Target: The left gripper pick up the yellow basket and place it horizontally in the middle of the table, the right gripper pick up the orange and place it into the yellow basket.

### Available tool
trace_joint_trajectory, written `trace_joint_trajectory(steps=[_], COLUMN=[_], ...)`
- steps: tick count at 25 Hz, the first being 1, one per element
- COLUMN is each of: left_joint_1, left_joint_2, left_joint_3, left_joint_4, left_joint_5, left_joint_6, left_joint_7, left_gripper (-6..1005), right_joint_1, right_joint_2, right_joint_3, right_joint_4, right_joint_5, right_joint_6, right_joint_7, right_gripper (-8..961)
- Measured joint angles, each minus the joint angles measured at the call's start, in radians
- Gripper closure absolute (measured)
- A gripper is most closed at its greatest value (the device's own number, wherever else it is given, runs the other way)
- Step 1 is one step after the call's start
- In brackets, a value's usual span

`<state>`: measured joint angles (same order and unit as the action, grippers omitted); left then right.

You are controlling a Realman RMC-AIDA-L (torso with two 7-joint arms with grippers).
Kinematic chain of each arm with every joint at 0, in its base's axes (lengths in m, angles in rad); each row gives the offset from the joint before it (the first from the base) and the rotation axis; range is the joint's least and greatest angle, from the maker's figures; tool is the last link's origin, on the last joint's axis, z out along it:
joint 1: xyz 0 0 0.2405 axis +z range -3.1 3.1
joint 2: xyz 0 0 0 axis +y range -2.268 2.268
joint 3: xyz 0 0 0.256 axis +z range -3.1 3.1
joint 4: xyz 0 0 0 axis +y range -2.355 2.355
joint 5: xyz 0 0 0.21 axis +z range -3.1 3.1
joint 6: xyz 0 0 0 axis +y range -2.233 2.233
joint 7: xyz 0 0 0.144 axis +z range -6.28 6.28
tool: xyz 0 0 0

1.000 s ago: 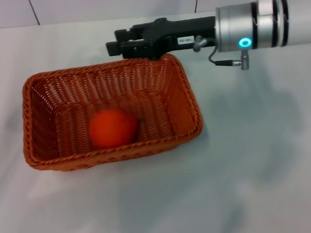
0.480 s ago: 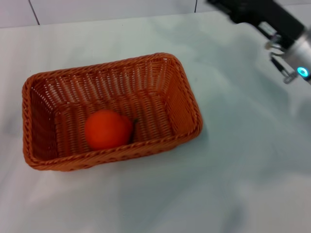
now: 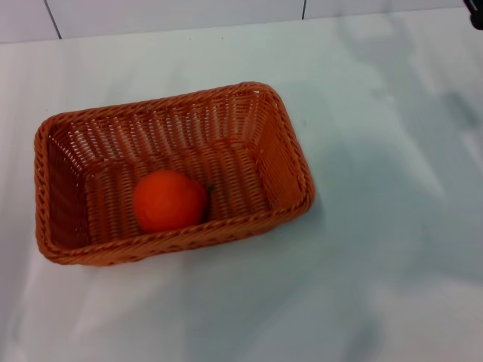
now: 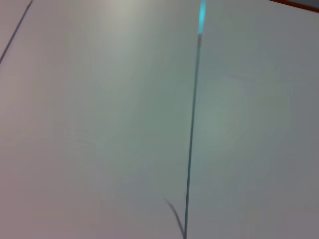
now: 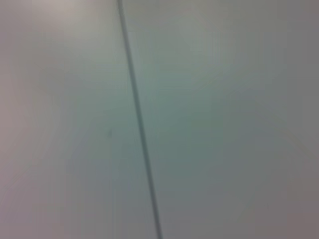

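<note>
A: Where is the right claw (image 3: 476,10)?

B: Only a dark sliver at the far right corner; fingers impossible to judge. Left claw unseen.

A: And the orange (image 3: 170,200)?

B: Inside the basket (image 3: 287,151), far left of that claw.

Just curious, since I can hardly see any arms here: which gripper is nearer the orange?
Right. Only a dark sliver of the right gripper shows, far beyond the yellow basket holding the orange. The left one is out of view.

Head view: looking steeply down on the yellow basket (image 3: 170,170). Both wrist views: close on bare seamed panels, sharing nothing recognisable with it.
</note>
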<state>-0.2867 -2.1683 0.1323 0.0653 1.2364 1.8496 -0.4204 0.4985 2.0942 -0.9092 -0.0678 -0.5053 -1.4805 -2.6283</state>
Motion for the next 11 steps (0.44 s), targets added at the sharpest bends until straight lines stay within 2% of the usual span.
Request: trace_joint_trajectory(steps=[3, 11], left_joint_1=[-0.001, 0.002], left_joint_2=[0.000, -0.001], left_joint_3=[-0.001, 0.000], left_joint_4=[-0.025, -0.033], left_joint_5=[0.002, 0.003], left_joint_6=[0.010, 0.009], left_joint_7=[0.080, 0.074], left_gripper=[341, 341], right_joint_1=[-0.007, -0.002], right_joint_2=[0.000, 0.002], right_joint_3=[0.022, 0.027], right_joint_4=[0.003, 0.010], right_joint_5=[0.003, 0.006], right_joint_6=[0.008, 0.035], right_joint_7=[0.003, 0.010], right_gripper=[14, 14])
